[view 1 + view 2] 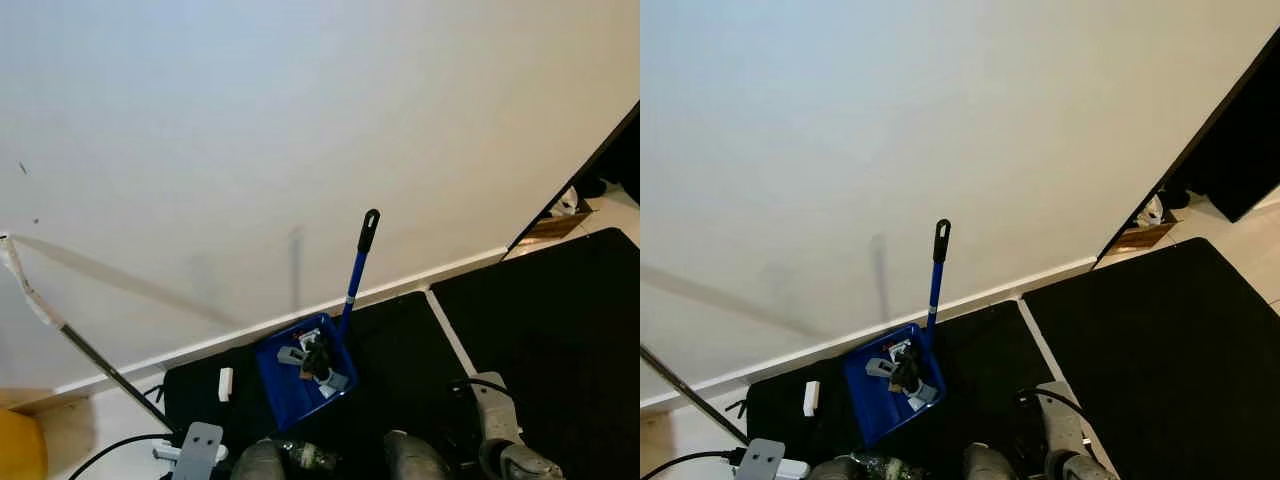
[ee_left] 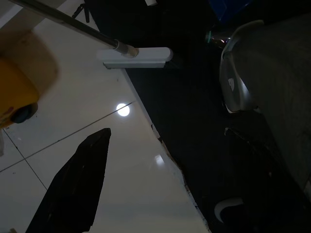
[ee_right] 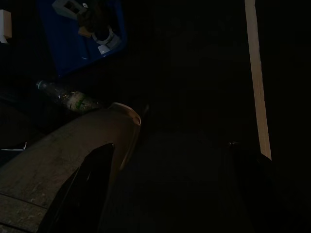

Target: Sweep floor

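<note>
Nearest the head camera, at the bottom edge, sit the robot's two grey legs on a black mat, with a clear plastic bottle lying between them. Going from the left: a yellow object is cut off at the corner, a thin metal pole slants down to a flat white head on the pale tile floor, and a small white block lies on the mat's left part. Near the middle stands the blue dustpan by the white baseboard, its long blue handle upright against the wall, scraps of grey and dark rubbish already in its tray. The left tool hangs over the tile with one black finger visible, so I cannot tell whether it is open or closed; the right tool hangs over the dark mat with its two fingers spread and nothing between them. To do this step well, I judge the robot should reach for the slanted pole low on its shaft and keep strokes aimed toward the dustpan's open lip, without knocking the upright handle. The right wrist view is very dark, and the pole's top end is cut off at the frame edge.
</note>
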Robot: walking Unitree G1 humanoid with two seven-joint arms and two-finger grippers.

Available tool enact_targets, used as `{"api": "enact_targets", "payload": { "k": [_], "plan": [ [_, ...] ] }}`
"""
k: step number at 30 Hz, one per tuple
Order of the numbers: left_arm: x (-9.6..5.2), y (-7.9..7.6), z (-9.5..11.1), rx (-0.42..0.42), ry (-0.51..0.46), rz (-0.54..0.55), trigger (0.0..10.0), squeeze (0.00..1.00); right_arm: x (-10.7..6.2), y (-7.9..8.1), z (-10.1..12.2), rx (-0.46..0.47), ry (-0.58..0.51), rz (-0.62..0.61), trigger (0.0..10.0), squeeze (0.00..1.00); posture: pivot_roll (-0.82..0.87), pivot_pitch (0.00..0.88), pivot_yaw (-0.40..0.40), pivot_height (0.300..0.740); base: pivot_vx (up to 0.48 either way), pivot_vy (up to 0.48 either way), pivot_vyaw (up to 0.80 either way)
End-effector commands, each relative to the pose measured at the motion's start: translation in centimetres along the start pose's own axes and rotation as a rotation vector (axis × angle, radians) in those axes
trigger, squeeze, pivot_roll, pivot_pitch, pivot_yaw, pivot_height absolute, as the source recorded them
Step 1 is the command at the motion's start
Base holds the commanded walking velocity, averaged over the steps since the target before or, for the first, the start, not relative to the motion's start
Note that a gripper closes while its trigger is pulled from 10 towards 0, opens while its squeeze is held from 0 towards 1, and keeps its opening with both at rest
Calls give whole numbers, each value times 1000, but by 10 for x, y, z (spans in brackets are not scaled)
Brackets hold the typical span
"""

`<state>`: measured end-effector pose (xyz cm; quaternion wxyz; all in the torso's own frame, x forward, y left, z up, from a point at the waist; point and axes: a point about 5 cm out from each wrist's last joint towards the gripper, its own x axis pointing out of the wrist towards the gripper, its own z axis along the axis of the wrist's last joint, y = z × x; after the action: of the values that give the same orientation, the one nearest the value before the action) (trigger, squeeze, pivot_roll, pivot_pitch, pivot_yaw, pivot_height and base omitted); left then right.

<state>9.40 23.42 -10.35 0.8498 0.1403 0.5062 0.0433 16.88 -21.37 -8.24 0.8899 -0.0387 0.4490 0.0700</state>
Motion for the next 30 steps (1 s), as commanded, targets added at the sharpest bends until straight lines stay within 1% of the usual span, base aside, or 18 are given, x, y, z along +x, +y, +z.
{"api": "enact_targets", "payload": {
  "k": [1, 30],
  "plan": [
    [-2, -7, -7, -5, 22, -16, 10000, 0, -2, -2, -5, -1, 20, -6, 10000, 0, 41, 105, -68, 740, 0, 0, 0],
    [-2, -8, -7, -6, 23, -18, 10000, 0, -2, -3, -5, -3, 21, -8, 10000, 0, 40, 105, -70, 740, 0, 0, 0]
  ]
}}
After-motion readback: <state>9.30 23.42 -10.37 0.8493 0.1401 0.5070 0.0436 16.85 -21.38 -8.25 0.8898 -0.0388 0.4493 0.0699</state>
